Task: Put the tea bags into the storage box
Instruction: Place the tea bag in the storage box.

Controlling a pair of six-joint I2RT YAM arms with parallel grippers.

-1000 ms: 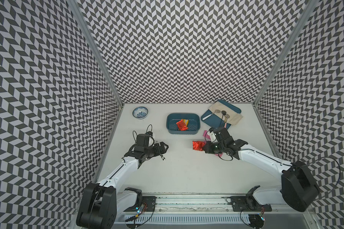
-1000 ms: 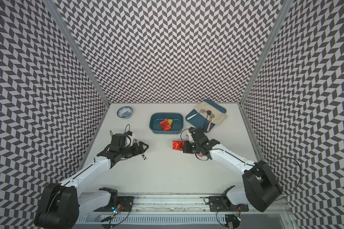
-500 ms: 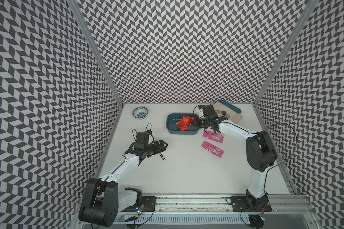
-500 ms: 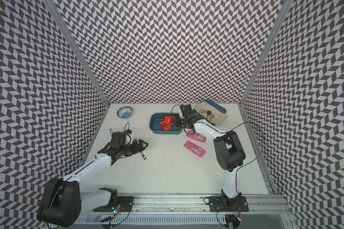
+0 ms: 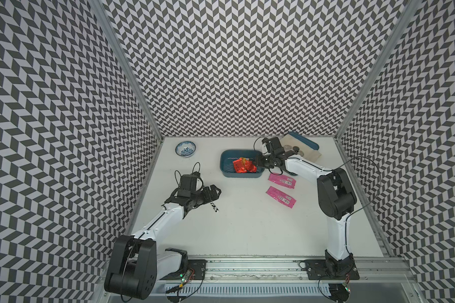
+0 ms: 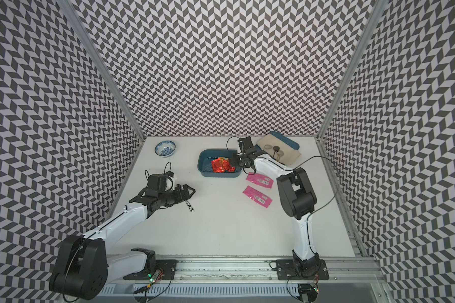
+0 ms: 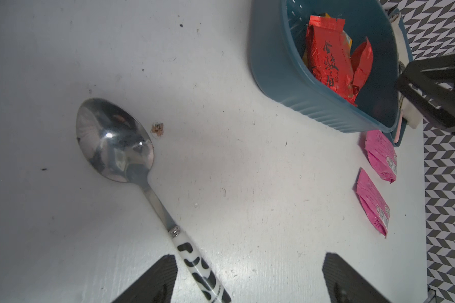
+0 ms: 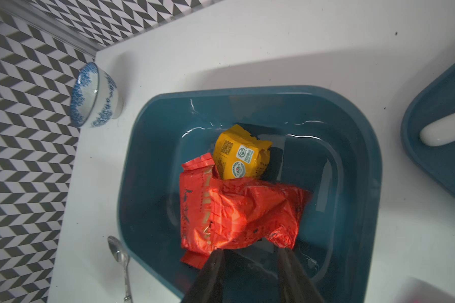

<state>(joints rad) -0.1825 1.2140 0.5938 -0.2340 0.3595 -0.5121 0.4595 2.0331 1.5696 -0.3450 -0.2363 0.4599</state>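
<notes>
1. In both top views the right hand (image 5: 258, 163) reaches over the storage box (image 5: 225, 164), at the end nearest the tray (image 5: 304, 143). From up there I cannot tell how its fingers stand.
2. The right wrist view settles it. The fingers (image 8: 210, 272) are spread with a dark gap between them, pinching nothing. The red foil sachets (image 8: 234, 210) lie heaped inside the box, right at the fingertips.
3. The same view shows the yellow-orange sachet (image 8: 238, 154) flat on the box floor, its near edge tucked under the red foil. From above only a sliver of it peeks out behind the red.
4. Only the left wrist view separates the red foil into two packets, one lettered and one crumpled beside it.
5. The top views and the left wrist view show what the right wrist view misses. The first pink sachet (image 5: 281, 180) lies on the desk (image 5: 247, 225) just beside the box corner. The second pink sachet (image 5: 280, 196) lies near it, apart.
6. From above, the left hand (image 5: 213, 192) sits well apart from the box, and only a patterned handle end sticks out beneath it. Its wrist view shows the fingers spread wide and holding nothing. There the whole spoon (image 7: 147, 194) lies on the desk, its handle running just beside one finger.
7. The bowl (image 5: 185, 149) shows in the top and right wrist views, not the left wrist view.
</notes>
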